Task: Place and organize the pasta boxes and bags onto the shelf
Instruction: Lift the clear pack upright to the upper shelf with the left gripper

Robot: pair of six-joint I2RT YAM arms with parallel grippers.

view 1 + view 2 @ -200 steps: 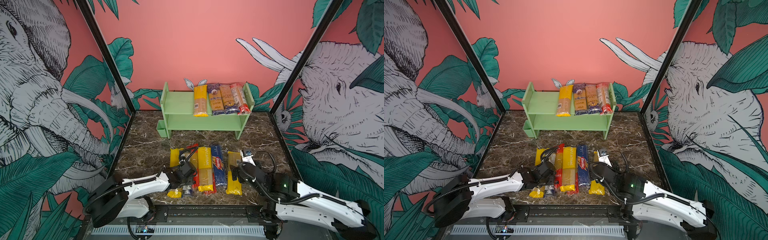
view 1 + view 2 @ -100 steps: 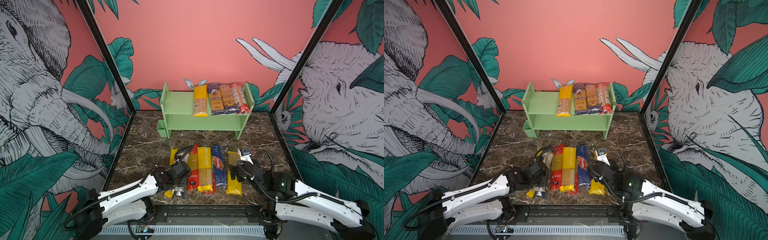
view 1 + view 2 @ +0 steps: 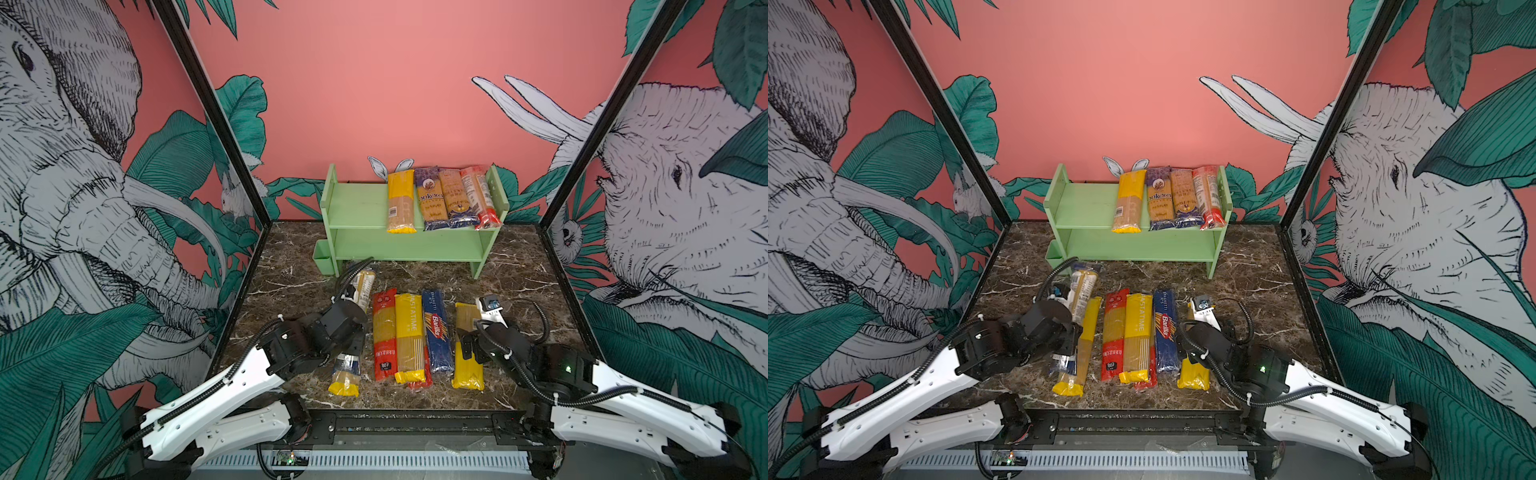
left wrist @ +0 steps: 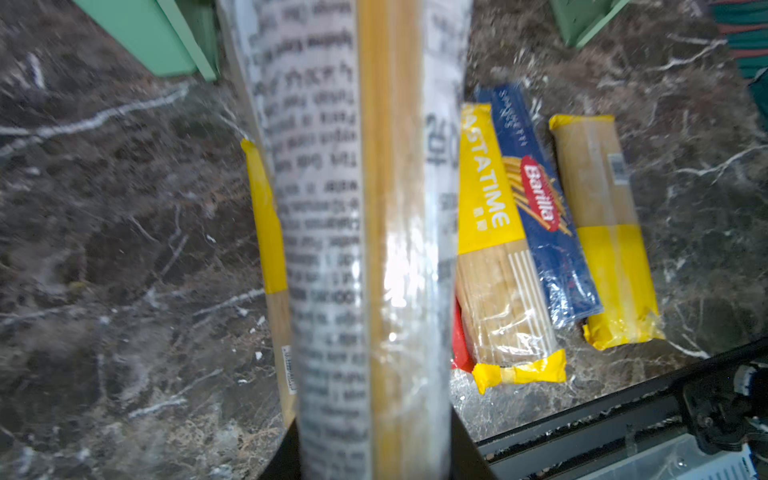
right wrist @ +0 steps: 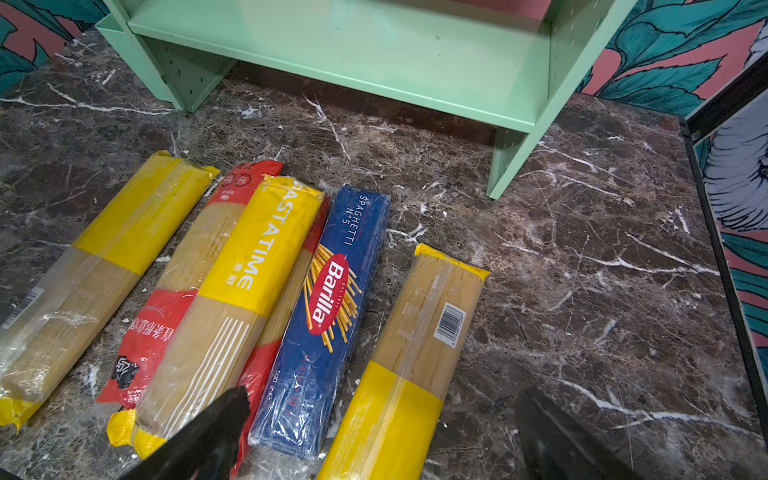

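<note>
Left wrist: left claw (image 4: 374, 461) clamps printed spaghetti bag (image 4: 353, 208) | right claw (image 5: 380, 438) gaping over yellow-ended pack (image 5: 432, 316)

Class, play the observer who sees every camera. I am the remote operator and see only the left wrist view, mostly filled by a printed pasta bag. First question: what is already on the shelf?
Observer: Four packs lie side by side on the right half of the shelf's top tier.
Operator: And the lower tier?
Observer: No packs show on it.
Operator: What is the right gripper doing?
Observer: It hangs open over the rightmost yellow-ended pack on the table.
</note>
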